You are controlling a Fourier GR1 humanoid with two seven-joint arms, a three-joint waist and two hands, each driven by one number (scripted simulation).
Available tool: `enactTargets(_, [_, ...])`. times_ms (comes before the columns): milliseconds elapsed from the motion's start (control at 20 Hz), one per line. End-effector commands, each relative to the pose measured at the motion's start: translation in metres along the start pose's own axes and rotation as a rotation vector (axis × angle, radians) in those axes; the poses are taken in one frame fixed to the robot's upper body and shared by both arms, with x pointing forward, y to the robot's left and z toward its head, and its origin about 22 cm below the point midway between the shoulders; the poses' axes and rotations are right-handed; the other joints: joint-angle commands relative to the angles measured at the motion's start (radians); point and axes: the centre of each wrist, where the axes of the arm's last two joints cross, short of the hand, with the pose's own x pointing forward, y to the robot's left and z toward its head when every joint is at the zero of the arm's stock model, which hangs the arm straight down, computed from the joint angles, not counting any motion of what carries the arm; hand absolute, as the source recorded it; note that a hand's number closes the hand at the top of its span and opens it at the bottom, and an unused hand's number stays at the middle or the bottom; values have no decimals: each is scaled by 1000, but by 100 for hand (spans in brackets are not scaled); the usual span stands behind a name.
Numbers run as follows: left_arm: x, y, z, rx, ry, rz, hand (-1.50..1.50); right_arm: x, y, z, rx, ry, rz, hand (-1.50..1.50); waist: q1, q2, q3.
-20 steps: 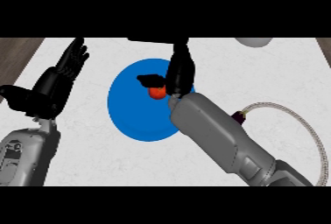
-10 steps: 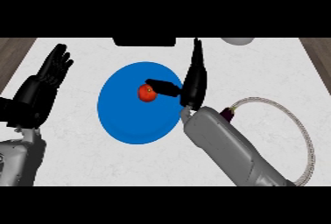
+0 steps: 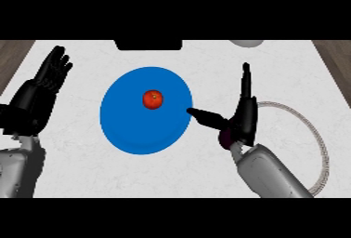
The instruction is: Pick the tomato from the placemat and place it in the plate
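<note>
A small red tomato (image 3: 153,99) sits at frame centre on a round blue plate (image 3: 126,130), apparently delivered; the right hand (image 3: 241,116), fingers straight, holds nothing. The left hand (image 3: 37,95) rests open, upper left.

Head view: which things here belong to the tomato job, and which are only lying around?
Belong to the job:
tomato, lying on the blue plate
right hand, open beside the plate

Only lying around:
left hand, open, resting at the left
black object at the far edge
pale round object, far right
</note>
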Motion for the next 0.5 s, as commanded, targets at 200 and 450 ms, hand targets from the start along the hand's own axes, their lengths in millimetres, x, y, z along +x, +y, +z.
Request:
enactTargets(200, [2, -1, 5, -13, 11, -4, 0, -15, -77, 23, 26, -18, 33, -150, 1, 0, 0])
enactTargets(450, [11, -2, 1, -7, 6, 11, 0, -36, -84, 33, -29, -37, 99, -150, 4, 1, 0])
